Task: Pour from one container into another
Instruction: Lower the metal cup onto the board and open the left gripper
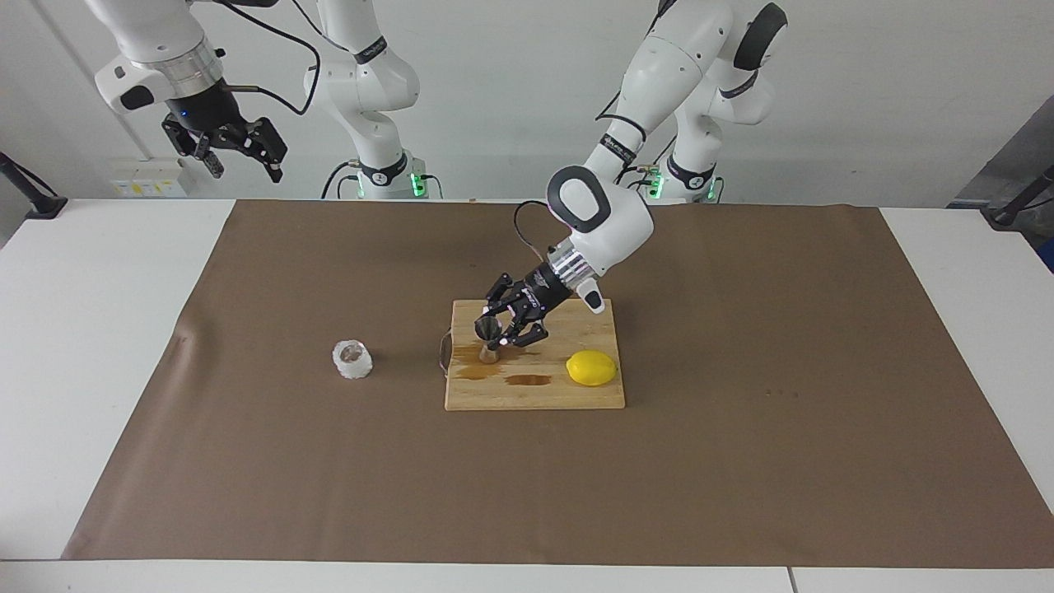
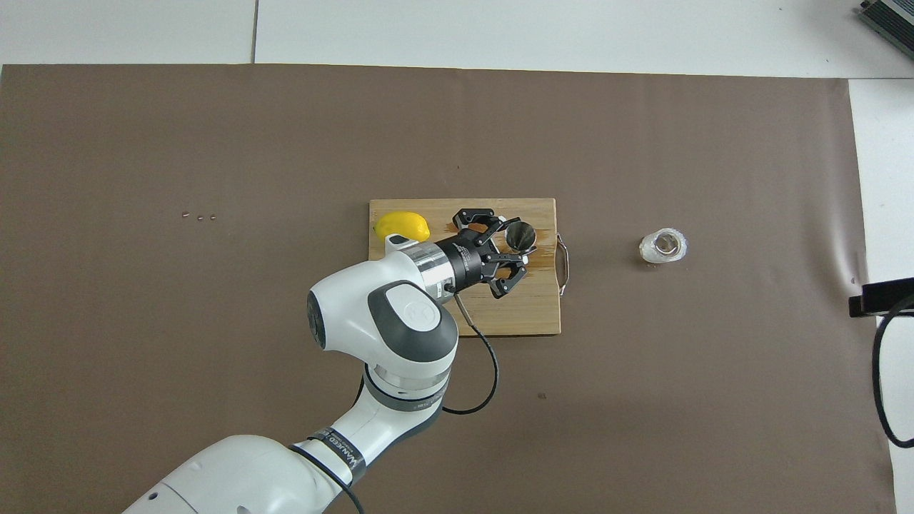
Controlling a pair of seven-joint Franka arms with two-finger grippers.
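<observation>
The steel jigger stands upright on the wooden cutting board, at the board's end toward the right arm. My left gripper reaches down over the board and is shut on the jigger's upper cone; the overhead view shows the gripper around the jigger. The squat faceted glass cup stands on the brown mat beside the board, toward the right arm's end, also in the overhead view. My right gripper waits high up, open and empty, near its base.
A yellow lemon lies on the board toward the left arm's end. Brown wet stains mark the board next to the jigger. The board has a metal handle facing the cup. A brown mat covers the table.
</observation>
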